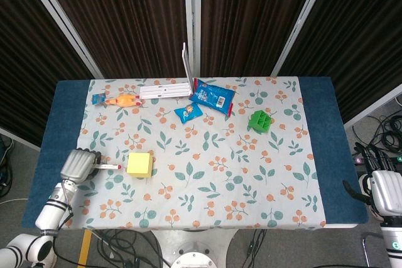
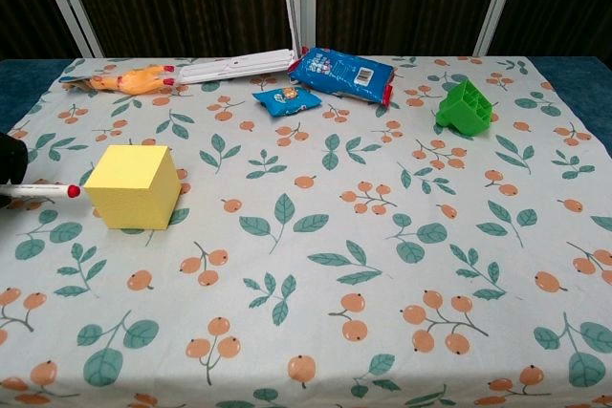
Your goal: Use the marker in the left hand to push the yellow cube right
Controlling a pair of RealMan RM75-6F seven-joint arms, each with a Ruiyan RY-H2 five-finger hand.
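High overhead head; low, close chest

Blue table (image 1: 320,149); floral cloth (image 1: 220,174) on it; yellow cube (image 1: 139,164) on cloth

Matt yellow cube (image 2: 132,186) on printed cloth tablecloth (image 2: 382,265), beyond the cube glossy blue snack packet (image 2: 342,74) and shiny green plastic holder (image 2: 464,107).

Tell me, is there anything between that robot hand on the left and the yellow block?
Only the marker that the left hand holds; its red tip points at the yellow cube. In the chest view a thin strip of bare tablecloth separates tip and cube.
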